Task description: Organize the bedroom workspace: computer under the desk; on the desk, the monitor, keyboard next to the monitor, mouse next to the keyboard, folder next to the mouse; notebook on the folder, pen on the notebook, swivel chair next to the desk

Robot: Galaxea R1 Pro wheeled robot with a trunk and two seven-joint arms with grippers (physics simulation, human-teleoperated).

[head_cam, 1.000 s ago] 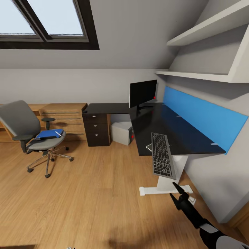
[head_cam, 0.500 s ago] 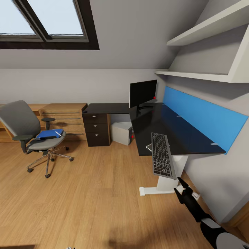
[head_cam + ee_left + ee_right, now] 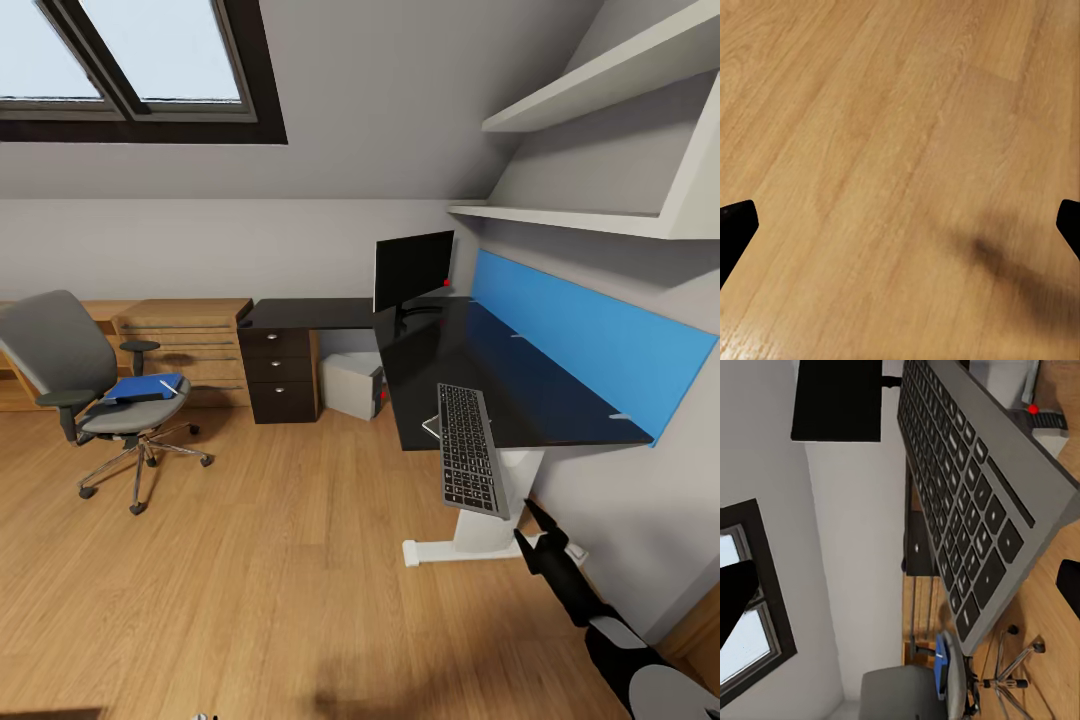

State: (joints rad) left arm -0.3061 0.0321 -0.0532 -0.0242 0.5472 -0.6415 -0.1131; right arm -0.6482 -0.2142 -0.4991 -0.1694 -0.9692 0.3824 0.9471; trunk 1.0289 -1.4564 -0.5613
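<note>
Desk (image 3: 520, 370); overhanging keyboard (image 3: 468, 448) just above right tool (image 3: 538, 532)

We see our right arm (image 3: 640, 668) as a black forearm sleeve that widens into a rounded pale grey shell, with a lighter grey band where the two meet. It ends in the right claw (image 3: 536, 528), matte black with two slim pointed fingers (image 3: 538, 514) that taper from a thicker black wrist block. At the edges of both wrist views our fingertips show as flat, unmarked black wedges (image 3: 735, 229) (image 3: 735, 592), with no cables, screws or lettering that we can make out.
</note>
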